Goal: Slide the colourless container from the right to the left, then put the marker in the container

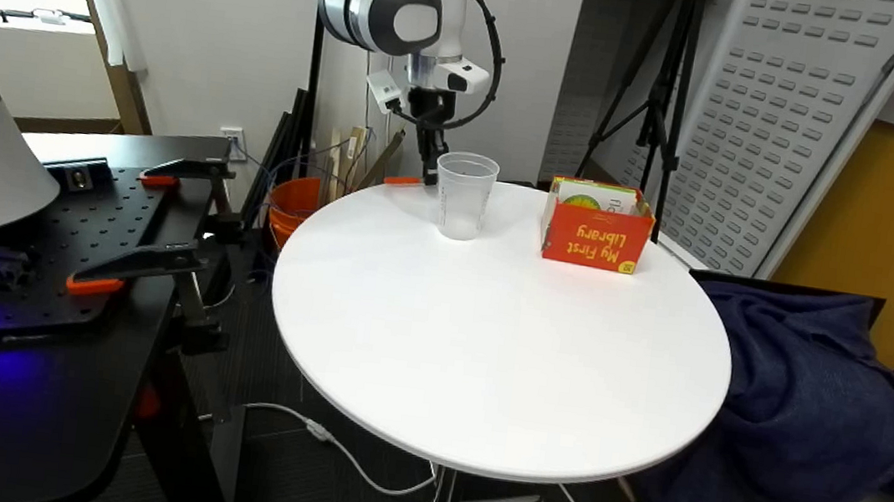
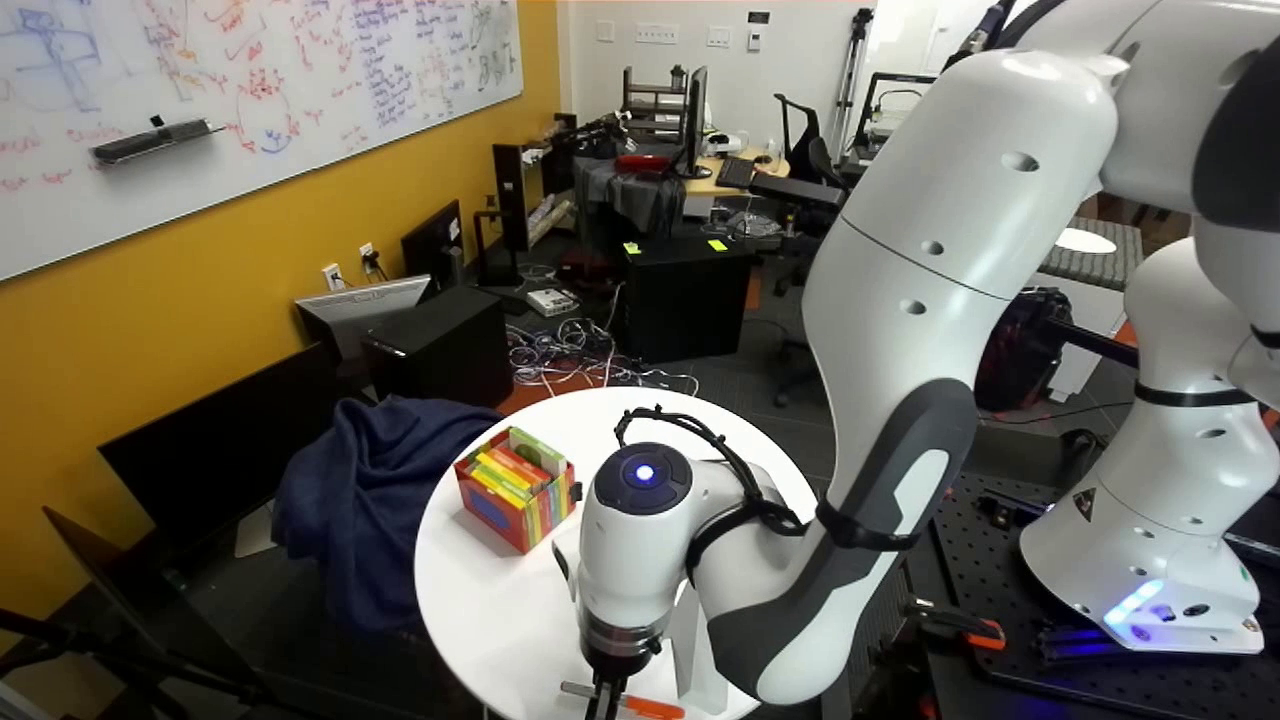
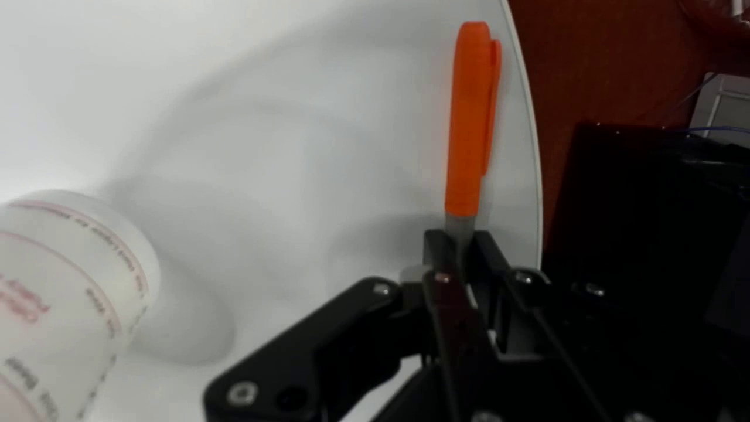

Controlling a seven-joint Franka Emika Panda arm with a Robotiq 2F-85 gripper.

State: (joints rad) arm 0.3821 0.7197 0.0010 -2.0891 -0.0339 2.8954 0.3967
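lifting the marker (image 3: 466, 135) well calls, i judge, for a firm squeeze and a straight rise — it lies along the edge of the white bench (image 1: 498, 358), where a slip could send it rolling off. the pincer (image 3: 461, 246) is clamped on its grey barrel, just behind the orange cap; whether the marker touches the surface or hangs just above it, i cannot tell. its long axis looks about level, running nearly up and down the wrist view and roughly in line with the nearby edge. the cap end points toward the robot's base (image 2: 1140, 570), the grey tail away from it. since the cap juts out free, it may swivel if the pressure eases, so a steady hold matters. next outward, the clear container (image 1: 464, 198) stands upright, mouth up, near the marker but apart from it, farther in from the edge. the marker should clear that rim first, then tip toward vertical — let go low over the mouth, without nudging the wall. well beyond, a red box (image 1: 593, 239) of books (image 2: 515, 472) looks out of the way.
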